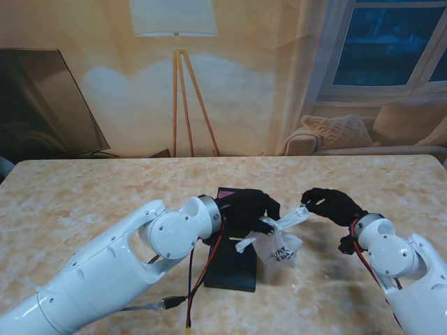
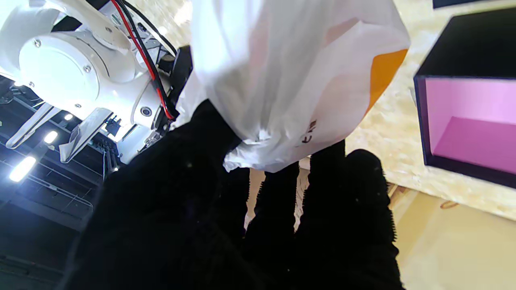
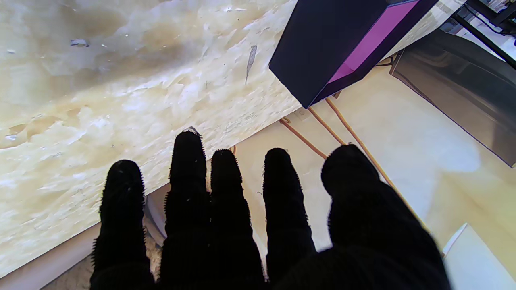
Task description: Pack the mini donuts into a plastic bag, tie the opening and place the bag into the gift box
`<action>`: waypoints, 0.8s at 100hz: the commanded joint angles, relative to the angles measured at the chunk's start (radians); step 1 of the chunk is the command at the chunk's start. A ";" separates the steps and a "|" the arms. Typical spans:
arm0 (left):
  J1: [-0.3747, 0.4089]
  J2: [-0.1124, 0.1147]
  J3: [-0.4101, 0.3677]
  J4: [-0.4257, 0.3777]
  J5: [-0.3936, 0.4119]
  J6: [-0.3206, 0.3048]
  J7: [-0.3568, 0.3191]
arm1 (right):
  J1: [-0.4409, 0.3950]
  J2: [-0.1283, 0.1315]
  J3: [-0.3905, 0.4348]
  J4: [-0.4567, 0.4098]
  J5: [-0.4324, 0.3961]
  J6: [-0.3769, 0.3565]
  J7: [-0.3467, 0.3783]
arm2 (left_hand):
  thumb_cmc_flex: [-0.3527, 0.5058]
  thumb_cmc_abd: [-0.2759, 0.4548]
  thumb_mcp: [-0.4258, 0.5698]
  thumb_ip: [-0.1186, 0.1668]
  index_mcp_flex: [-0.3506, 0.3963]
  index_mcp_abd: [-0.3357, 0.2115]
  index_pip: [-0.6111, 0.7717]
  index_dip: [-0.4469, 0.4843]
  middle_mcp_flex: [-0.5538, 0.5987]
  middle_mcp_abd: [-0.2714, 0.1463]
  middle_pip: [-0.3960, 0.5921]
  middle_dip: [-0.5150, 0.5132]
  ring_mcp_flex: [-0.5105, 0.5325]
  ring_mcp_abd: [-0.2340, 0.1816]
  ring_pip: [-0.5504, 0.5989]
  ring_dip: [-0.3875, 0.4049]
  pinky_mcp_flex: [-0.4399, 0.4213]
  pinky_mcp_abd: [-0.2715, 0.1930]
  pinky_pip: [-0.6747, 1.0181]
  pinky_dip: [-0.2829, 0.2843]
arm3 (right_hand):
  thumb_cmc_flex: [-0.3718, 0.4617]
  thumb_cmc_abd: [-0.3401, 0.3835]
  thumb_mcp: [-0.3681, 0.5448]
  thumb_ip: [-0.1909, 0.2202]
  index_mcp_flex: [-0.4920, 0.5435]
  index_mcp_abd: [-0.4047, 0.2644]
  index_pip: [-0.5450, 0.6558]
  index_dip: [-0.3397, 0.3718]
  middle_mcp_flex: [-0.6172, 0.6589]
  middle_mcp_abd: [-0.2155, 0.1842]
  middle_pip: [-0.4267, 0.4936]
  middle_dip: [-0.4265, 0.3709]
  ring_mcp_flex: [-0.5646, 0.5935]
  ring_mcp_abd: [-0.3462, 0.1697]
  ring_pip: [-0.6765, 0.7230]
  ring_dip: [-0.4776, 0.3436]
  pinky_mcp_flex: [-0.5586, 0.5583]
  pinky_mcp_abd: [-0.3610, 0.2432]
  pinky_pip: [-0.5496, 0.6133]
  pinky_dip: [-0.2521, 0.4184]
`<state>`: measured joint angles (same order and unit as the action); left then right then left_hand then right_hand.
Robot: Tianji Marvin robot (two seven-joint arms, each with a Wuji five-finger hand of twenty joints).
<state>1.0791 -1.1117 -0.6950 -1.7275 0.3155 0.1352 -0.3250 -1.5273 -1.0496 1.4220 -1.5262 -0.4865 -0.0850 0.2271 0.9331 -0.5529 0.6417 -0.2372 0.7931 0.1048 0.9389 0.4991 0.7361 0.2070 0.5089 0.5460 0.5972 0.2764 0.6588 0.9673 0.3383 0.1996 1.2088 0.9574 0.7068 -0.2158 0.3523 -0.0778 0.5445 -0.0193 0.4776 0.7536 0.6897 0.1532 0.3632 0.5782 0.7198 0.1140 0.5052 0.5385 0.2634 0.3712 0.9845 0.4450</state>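
1. Bag hangs mid-frame to the right of the box, pinched by my left hand.
2. Right hand is open near its twisted end, right of center.

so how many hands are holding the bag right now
1. The left hand grips the plastic bag at its neck, to the right of the gift box. The right hand is open near the twisted end of the bag's opening, farther right.

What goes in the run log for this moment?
left hand: shut on bag | right hand: open near bag end | gift box: open | bag: outside box
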 commanded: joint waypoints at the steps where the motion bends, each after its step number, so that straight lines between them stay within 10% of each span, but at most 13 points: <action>1: -0.029 0.004 -0.015 -0.015 0.024 0.003 -0.015 | -0.009 -0.017 -0.015 0.003 -0.007 -0.013 0.003 | 0.022 0.004 0.023 0.003 0.039 0.002 0.045 0.023 0.017 -0.006 0.015 -0.011 0.006 0.014 0.016 -0.015 0.001 -0.033 0.014 -0.021 | 0.030 0.009 -0.021 -0.005 0.005 -0.021 0.012 -0.015 0.014 -0.019 0.010 0.010 0.018 -0.012 0.014 0.024 0.001 0.014 0.020 0.013; 80: -0.193 -0.025 -0.037 0.235 0.074 0.046 0.022 | 0.051 -0.032 -0.142 0.080 0.054 -0.005 -0.034 | 0.034 0.023 0.007 0.013 0.016 0.014 0.051 0.032 -0.014 -0.014 0.030 -0.004 -0.026 0.002 0.013 -0.018 -0.028 -0.050 -0.018 -0.056 | 0.027 0.005 -0.020 -0.006 0.006 -0.026 0.032 -0.035 0.021 -0.021 0.012 0.010 0.023 -0.014 0.016 0.022 0.006 0.014 0.024 0.008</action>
<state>0.8957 -1.1328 -0.7231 -1.4957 0.3981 0.1760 -0.2924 -1.4749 -1.0759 1.2877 -1.4485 -0.4331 -0.0891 0.1713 0.9420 -0.5529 0.6419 -0.2372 0.7935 0.1145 0.9391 0.5092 0.7351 0.2070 0.5267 0.5458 0.5858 0.2760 0.6588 0.9671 0.3236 0.1998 1.1964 0.9175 0.7177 -0.2158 0.3401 -0.0778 0.5445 -0.0198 0.4977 0.7294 0.6897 0.1516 0.3648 0.5784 0.7326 0.1128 0.5134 0.5389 0.2670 0.3779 0.9851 0.4450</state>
